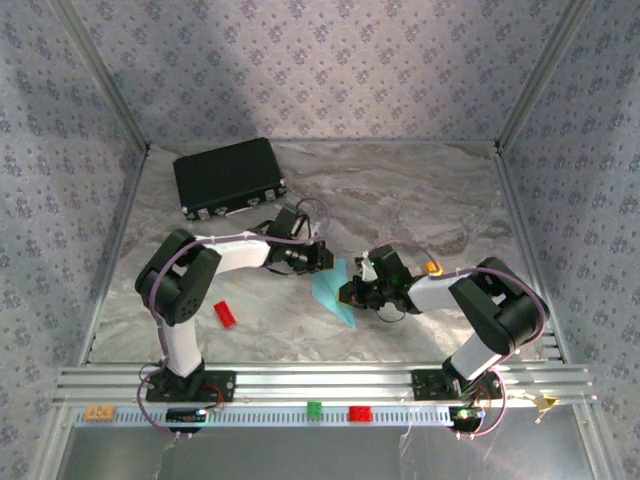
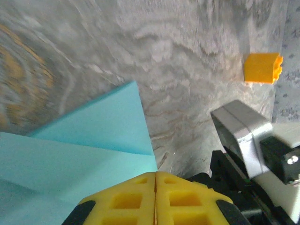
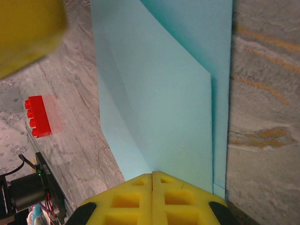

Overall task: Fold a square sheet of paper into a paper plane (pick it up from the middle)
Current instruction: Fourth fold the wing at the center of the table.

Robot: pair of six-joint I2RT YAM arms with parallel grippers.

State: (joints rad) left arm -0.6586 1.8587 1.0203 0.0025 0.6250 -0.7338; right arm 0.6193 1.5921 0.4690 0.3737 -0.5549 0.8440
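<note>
right wrist view: right gripper (image 3: 152, 176) clamped tight on folded sheet of paper (image 3: 164, 93); left gripper (image 2: 155, 174) not pinching it.

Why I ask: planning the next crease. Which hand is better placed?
Probably right: the right hand, shut, meets the folded paper squarely, its layers running straight ahead; the left hand has paper mostly to one side.

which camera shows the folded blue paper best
The right wrist view: the blue paper spans it, layers and creases clear. The left wrist view shows a pointed flap; the top view shows it small and distant.
</note>
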